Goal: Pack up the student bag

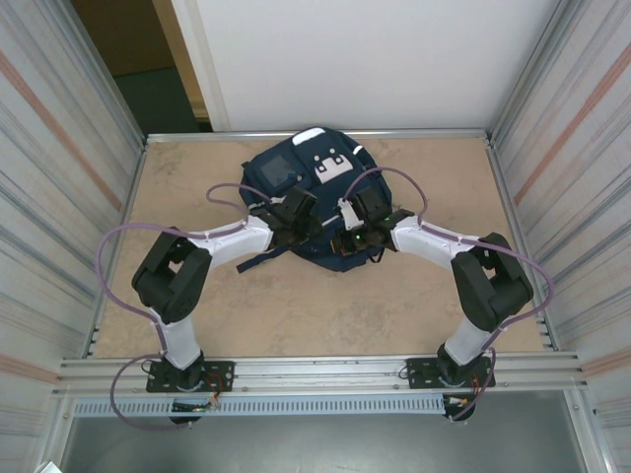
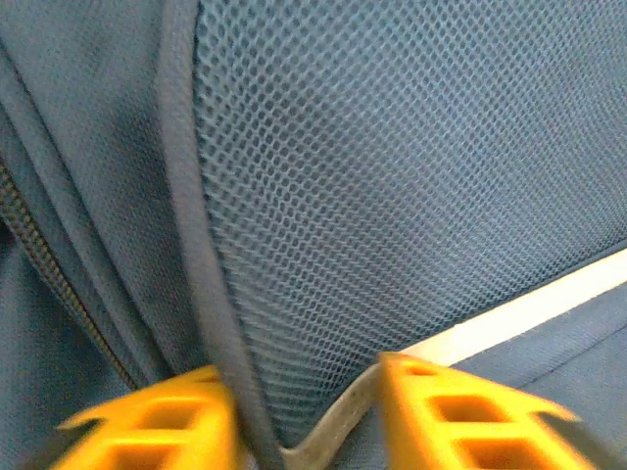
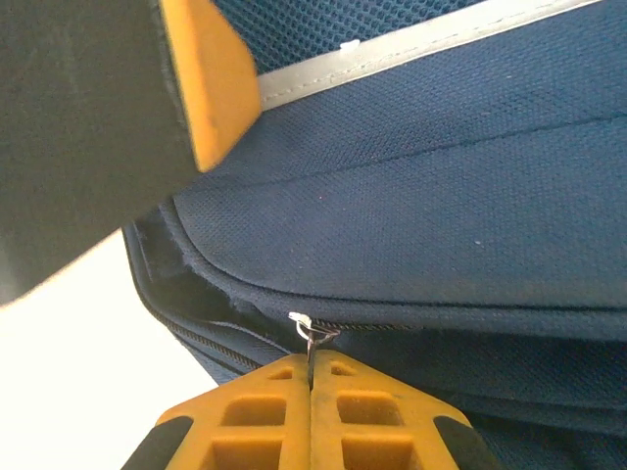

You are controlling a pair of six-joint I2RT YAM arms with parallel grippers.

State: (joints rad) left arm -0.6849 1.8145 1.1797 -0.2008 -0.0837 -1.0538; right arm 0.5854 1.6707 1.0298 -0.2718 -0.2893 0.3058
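Orange plastic fingers of the right pincer (image 3: 312, 364) sit closest to the right wrist lens. They are pressed together with no gap and clamped on a small silver metal zipper pull (image 3: 312, 333). We see just its ring above the fingertips. The pull hangs from a zip line on the large navy-blue fabric student bag (image 3: 441, 196); the zip runs off behind a fold and is hard to follow. A pale grey-white stripe (image 3: 431, 39) crosses the bag near the top edge of the view. At upper left a blurred orange-and-black block (image 3: 147, 98) is cut off by the frame; we cannot say what it belongs to.

Left wrist view: the left pincer (image 2: 302, 382) shows two orange fingers, blurred and cropped by the bottom edge. They stand apart, with a ridge of blue mesh (image 2: 392, 196) and a dark piping seam (image 2: 196, 245) of the bag between them. We cannot tell whether they press on that fabric, since the tips are out of focus.

Top view: the bag lies flat on the beige counter (image 1: 296, 315), toward the far edge and near the middle, with its white patches (image 1: 330, 166) uppermost. Both arms reach in over its near half, one from each side. Their fingertips are hidden under the wrists, but the bag's near rim stays in view.
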